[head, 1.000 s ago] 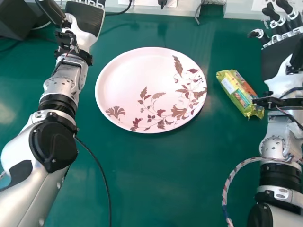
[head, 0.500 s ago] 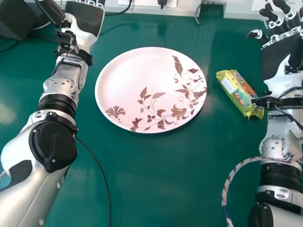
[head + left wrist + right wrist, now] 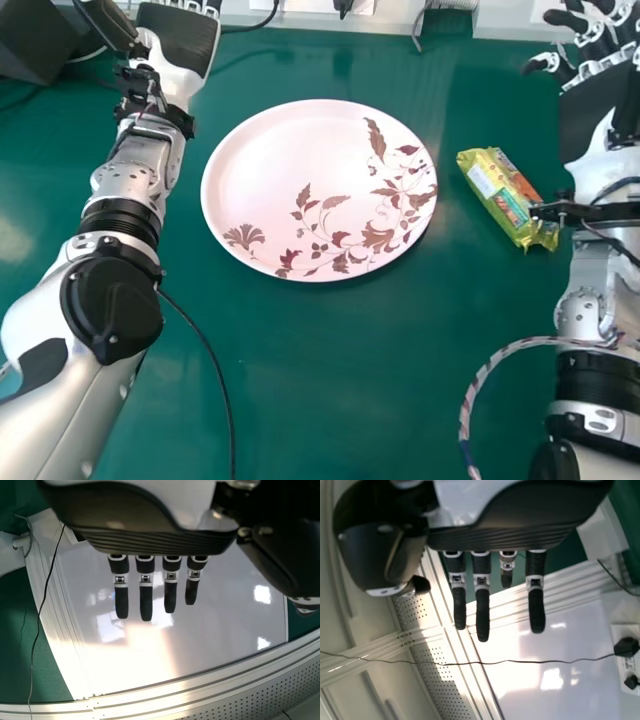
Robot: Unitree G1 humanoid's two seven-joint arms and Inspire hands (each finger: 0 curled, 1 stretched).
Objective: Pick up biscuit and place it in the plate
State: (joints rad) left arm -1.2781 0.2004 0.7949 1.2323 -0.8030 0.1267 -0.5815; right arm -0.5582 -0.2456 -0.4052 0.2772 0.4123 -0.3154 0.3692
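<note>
A large pinkish-white plate (image 3: 290, 170) with a leaf pattern lies on the green table in the head view. To its right, apart from it, the yellow-green biscuit packet (image 3: 498, 192) lies slanted, close beside the right forearm. My right hand (image 3: 595, 110) is above and right of the packet at the far right, open and empty. At the upper left is my left hand (image 3: 182, 38), beyond the plate's far left side. Straight fingers mark the left hand (image 3: 145, 587) as open in the left wrist view. In the right wrist view the right hand (image 3: 482, 595) has extended fingers.
A dark box (image 3: 35, 40) stands at the far left corner. A black cable (image 3: 215, 360) runs along the table beside the left forearm. White panels (image 3: 500, 18) border the table's far edge. A striped braided cable (image 3: 478, 385) loops beside the right arm.
My right hand and forearm have shifted slightly to the right in the head view. The left arm, plate and biscuit packet have stayed in place.
</note>
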